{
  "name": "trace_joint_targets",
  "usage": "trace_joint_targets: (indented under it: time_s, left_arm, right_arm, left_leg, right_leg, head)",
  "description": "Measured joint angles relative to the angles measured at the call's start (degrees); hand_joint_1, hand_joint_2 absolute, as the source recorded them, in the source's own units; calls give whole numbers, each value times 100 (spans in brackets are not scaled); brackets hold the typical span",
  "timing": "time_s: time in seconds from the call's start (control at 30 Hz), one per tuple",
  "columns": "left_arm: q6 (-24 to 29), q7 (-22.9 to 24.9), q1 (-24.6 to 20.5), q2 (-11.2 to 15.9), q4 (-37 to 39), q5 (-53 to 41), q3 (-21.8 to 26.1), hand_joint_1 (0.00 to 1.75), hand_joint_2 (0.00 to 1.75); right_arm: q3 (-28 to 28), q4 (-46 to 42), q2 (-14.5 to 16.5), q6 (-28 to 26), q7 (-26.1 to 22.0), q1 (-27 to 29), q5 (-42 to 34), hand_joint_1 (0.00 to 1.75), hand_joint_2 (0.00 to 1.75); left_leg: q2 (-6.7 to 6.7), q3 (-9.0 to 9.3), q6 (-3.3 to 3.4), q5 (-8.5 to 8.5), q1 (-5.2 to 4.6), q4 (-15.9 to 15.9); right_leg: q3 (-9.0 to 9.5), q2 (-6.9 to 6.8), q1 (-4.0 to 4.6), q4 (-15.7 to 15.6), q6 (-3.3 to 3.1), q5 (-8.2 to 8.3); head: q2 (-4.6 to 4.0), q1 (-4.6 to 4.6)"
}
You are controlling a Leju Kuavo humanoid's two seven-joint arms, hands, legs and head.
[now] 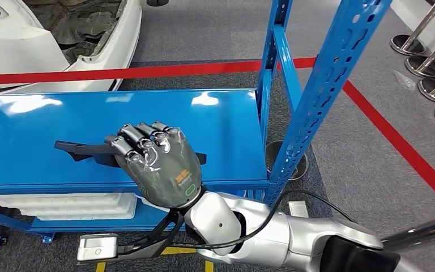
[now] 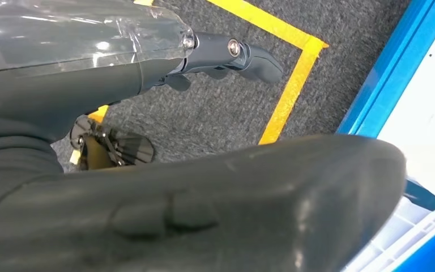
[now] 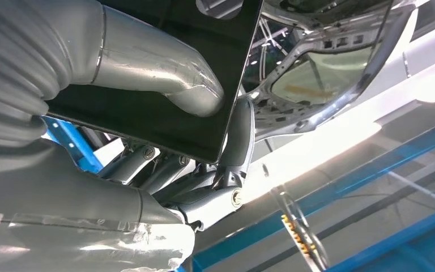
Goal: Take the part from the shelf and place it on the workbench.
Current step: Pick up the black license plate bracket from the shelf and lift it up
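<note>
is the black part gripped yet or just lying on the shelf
Gripped: the right hand has its fingers curled over the black part, thumb pressed on it.

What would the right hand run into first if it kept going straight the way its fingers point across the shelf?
Nothing on the blue shelf itself; the right hand already grips the black part. Straight on lie the shelf's far edge and, likely well beyond, the white car body.

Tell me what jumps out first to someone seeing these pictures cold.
The right hand comes first, at the middle of the head view, its fingers curled over a flat black part on the glossy blue shelf. The right wrist view shows that part pinched in the hand. Behind the shelf, a red floor line runs past a white car body.
</note>
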Motion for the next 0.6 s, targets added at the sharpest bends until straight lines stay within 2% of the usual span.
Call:
trace_joint_targets:
  time_s: [0.03, 0.1, 0.17, 0.23, 0.3, 0.33, 0.37, 0.4, 0.5, 0.53, 0.6]
  left_arm:
    - [0, 4, -4, -2, 0, -1, 0, 0, 0]
    - [1, 11, 1, -4, 0, -1, 0, 0, 0]
    - [2, 12, -6, -5, 0, -4, 0, 0, 0]
    - [2, 13, -30, -9, 0, -11, 0, 0, 0]
    - [2, 20, -36, -19, 0, -13, 0, 0, 0]
    - [2, 26, -34, -26, 0, -11, 0, 0, 0]
    - [2, 31, -33, -32, 0, -9, 0, 0, 0]
    - [2, 36, -33, -37, 0, -6, 0, 0, 0]
    - [1, 38, -35, -46, 0, -1, 0, 0, 0]
    - [1, 38, -37, -49, 0, -2, 0, 0, 0]
    - [-3, 46, -39, -56, 0, -9, 0, 0, 0]
  right_arm:
    - [0, 26, 7, -11, -15, 9, -13, 175, 175]
    - [0, 89, 21, -29, -40, 26, -38, 175, 175]
    - [0, 180, 34, -75, -84, 45, -58, 175, 175]
    - [-2, 285, 43, -148, -147, 61, -65, 175, 175]
    - [-4, 393, 49, -232, -207, 85, -67, 175, 175]
    - [-4, 450, 51, -268, -233, 104, -67, 175, 175]
    - [-4, 504, 54, -295, -255, 122, -65, 175, 175]
    - [-4, 551, 57, -313, -271, 134, -61, 175, 175]
    - [-12, 651, 89, -337, -299, 140, -24, 175, 175]
    - [-17, 675, 101, -344, -304, 137, 3, 175, 175]
    - [-29, 717, 120, -368, -305, 132, 90, 175, 175]
  left_leg:
    - [-6, 49, 19, 25, -10, -146]
    - [-10, 27, 75, 48, -33, -177]
    - [11, 7, 159, 102, -22, -205]
    - [33, -31, 245, 162, -11, -233]
    - [40, -94, 286, 203, -27, -228]
    - [43, -127, 293, 221, -36, -222]
    - [45, -160, 293, 239, -42, -213]
    - [45, -188, 287, 253, -47, -202]
    - [43, -238, 239, 290, -58, -167]
    - [43, -250, 210, 308, -59, -161]
    - [43, -268, 135, 355, -57, -166]
  right_leg:
    - [-17, 3, 6, 10, 33, 10]
    - [-41, 9, 7, 5, 98, 43]
    - [-71, 9, -7, 81, 154, -34]
    - [-234, 9, -13, 505, 190, -363]
    - [-507, 9, -12, 1228, 202, -776]
    - [-597, 8, -13, 1503, 204, -890]
    - [-599, 8, -13, 1596, 200, -898]
    - [-495, 8, -12, 1470, 188, -805]
    - [164, 7, 1, 327, 121, -376]
    - [294, 13, 12, 66, 100, -305]
    - [316, 28, 46, -48, 58, -257]
  head:
    - [0, -1]
    - [0, 4]
    - [0, 8]
    - [0, 44]
    - [0, 87]
    - [0, 94]
    - [0, 98]
    - [0, 101]
    - [0, 112]
    - [0, 115]
    - [0, 112]
